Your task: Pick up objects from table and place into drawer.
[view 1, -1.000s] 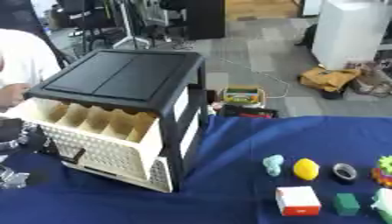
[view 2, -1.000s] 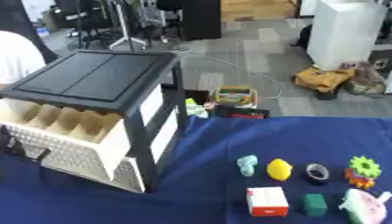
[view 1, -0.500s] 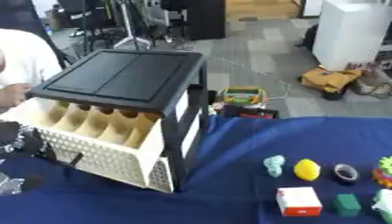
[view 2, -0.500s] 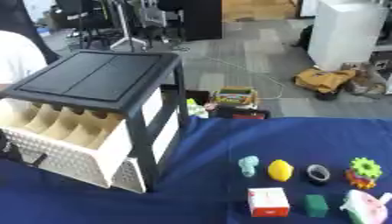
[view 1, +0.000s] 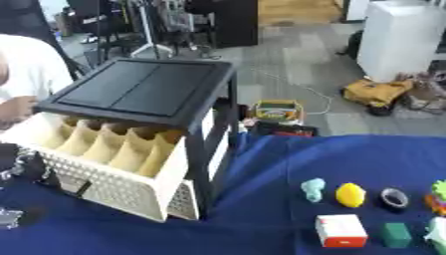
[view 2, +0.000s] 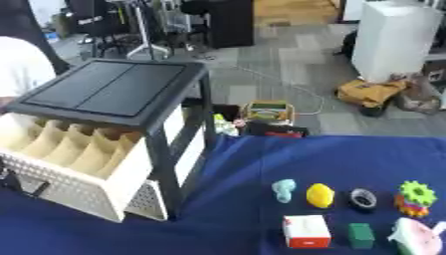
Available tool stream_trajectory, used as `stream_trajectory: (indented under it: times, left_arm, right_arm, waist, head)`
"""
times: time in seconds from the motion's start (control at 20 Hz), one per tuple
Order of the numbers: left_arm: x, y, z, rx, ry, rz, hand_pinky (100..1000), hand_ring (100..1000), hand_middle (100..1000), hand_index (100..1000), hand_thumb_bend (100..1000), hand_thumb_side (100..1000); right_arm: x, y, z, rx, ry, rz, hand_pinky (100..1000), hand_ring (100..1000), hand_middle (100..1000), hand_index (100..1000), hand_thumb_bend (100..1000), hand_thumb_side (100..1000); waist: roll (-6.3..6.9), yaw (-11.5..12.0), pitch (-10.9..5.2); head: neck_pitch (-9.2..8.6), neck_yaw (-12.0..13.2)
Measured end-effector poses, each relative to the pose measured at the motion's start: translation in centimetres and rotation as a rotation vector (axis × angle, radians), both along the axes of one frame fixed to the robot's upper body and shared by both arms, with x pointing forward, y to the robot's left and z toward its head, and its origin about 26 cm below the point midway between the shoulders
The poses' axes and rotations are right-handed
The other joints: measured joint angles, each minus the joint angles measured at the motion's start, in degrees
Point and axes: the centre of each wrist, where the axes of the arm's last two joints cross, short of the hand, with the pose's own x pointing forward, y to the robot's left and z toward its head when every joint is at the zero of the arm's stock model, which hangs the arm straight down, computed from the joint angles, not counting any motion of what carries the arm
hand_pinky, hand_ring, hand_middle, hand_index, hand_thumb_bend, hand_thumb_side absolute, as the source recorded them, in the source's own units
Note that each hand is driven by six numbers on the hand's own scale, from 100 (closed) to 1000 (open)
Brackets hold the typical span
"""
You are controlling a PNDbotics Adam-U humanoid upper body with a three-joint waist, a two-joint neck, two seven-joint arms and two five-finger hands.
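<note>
The surface (view 2: 261,169) is covered with a dark blue cloth. A black-framed cabinet (view 1: 144,89) stands on its left part, with its flat dark top facing up.

The cabinet's cream drawer (view 1: 104,172) is pulled out toward the lower left. Its perforated front carries a dark handle (view 1: 76,187). Inside, upright dividers split the drawer into a row of narrow compartments, all open from above.

The left hand (view 1: 22,167) shows at the left edge of the left eye view, just beside the drawer front near the handle. Only a dark and silver part of it is visible, so its finger state cannot be determined. The right hand appears in neither view.

The objects lie in a cluster on the right part of the surface, well apart from the drawer:
- a pale green figure (view 2: 283,190), nearest the cabinet;
- a yellow object (view 2: 320,195) just beside it;
- a black ring (view 2: 362,199) further right;
- a green gear on a multicoloured stack (view 2: 414,196) near the right edge;
- a white and red box (view 2: 306,231) in the front row;
- a dark green block (view 2: 359,235) beside the box;
- a pink and white object (view 2: 416,239) at the lower right corner.

A wide strip of bare blue cloth lies between the cabinet and the cluster.
</note>
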Motion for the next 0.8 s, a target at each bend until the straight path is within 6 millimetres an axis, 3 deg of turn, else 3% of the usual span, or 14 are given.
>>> stream_trajectory:
  times: [0.45,0.6,0.65,0.8]
  left_arm:
    - [-0.61,0.05,-0.12,0.011,0.0,-0.014,100,100,100,628,389,1000]
    - [-0.71,-0.03,-0.25,0.007,0.002,-0.021,100,100,100,722,378,1000]
    - [-0.74,-0.12,-0.32,0.005,0.005,-0.025,100,100,100,820,375,1000]
    - [-0.86,-0.66,-0.24,-0.008,0.014,-0.042,100,100,100,919,370,1000]
  right_arm:
    - [0.0,0.0,-0.01,0.001,-0.001,0.001,749,657,517,758,100,839]
    - [0.0,0.0,-0.01,0.0,-0.001,0.001,749,657,517,758,100,839]
    - [0.01,0.01,-0.02,0.001,-0.001,0.001,749,657,516,758,100,839]
    - [0.03,0.05,-0.09,0.005,0.0,0.003,749,657,517,758,100,839]
  waist:
    - [-0.07,0.19,-0.04]
    - [-0.07,0.28,-0.05]
    - [-0.07,0.29,-0.05]
    - [-0.06,0.28,-0.07]
  head:
    - [0.01,0.2]
    - [0.01,0.22]
    - [0.01,0.22]
    - [0.01,0.23]
